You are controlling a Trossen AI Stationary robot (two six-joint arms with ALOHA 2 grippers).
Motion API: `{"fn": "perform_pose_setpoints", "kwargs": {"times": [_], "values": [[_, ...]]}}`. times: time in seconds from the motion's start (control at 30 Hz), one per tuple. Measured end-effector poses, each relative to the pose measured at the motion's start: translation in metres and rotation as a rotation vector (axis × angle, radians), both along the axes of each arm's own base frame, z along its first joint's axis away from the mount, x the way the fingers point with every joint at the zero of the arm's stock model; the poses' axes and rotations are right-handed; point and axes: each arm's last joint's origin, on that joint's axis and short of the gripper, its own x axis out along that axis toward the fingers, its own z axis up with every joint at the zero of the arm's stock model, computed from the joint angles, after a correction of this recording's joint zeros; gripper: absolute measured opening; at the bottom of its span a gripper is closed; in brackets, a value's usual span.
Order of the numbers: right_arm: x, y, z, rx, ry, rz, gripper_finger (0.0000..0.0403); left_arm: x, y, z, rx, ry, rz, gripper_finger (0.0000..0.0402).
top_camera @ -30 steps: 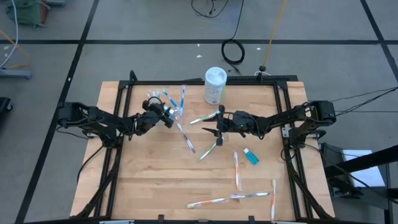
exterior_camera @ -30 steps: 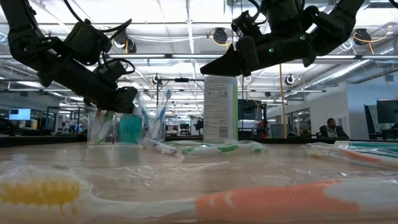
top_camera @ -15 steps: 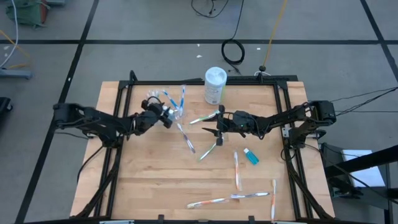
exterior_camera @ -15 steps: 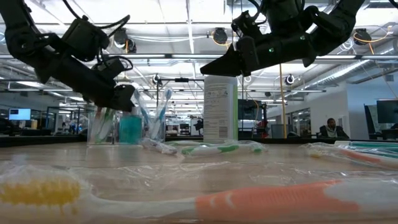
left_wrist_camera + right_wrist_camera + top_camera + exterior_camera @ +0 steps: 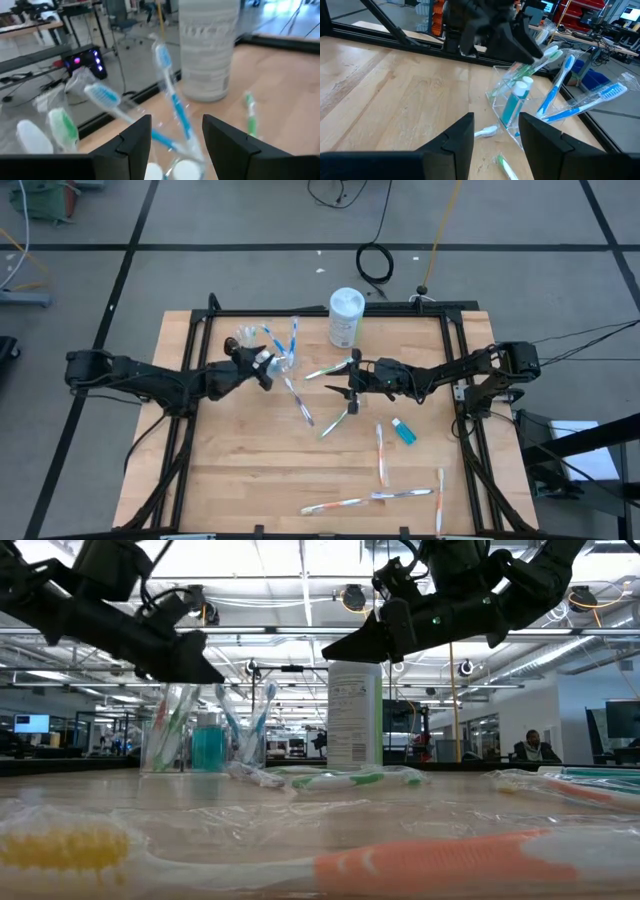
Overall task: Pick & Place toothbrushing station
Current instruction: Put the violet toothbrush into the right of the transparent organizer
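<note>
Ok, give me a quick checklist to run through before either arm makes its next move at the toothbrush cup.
1. Cup upright, holding brushes and a teal tube: ok.
2. Left hand open, holding nothing, just above the cup: ok.
3. Right hand open, holding nothing, above the table: ok.
4. Loose toothbrushes on the table, such as the green one: not ok.
5. Teal tube lying loose on the table: not ok.
6. White canister upright behind the cup: ok.
</note>
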Motion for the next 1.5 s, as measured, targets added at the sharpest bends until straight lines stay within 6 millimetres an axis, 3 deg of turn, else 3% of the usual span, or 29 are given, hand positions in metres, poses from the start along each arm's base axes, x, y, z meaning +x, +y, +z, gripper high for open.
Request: {"fn": "perform_pose_setpoints", "kwargs": {"times": [0.5, 0.67, 1.03, 1.3, 1.5], "values": [[-0.001, 0.000, -0.003, -0.043, 0.034, 0.009, 0.0146, -0.006, -0.031, 0.025, 0.030, -0.123, -0.271, 0.0184], [-0.002, 0.000, -0.009, -0.032, 0.102, 0.011, 0.0146, -0.004, -0.038, 0.027, 0.039, -0.128, -0.415, 0.0184], [-0.007, 0.001, -0.024, -0.008, 0.256, 0.011, 0.0146, -0.003, -0.042, 0.024, 0.020, -0.100, -0.538, 0.0184], [-0.009, 0.001, -0.028, 0.054, 0.296, -0.006, 0.0146, 0.006, -0.043, 0.002, -0.200, -0.068, -0.509, 0.0184], [-0.008, 0.001, -0.025, 0.052, 0.264, -0.007, 0.0146, 0.019, -0.036, -0.004, -0.523, -0.080, -0.413, 0.0184]]}}
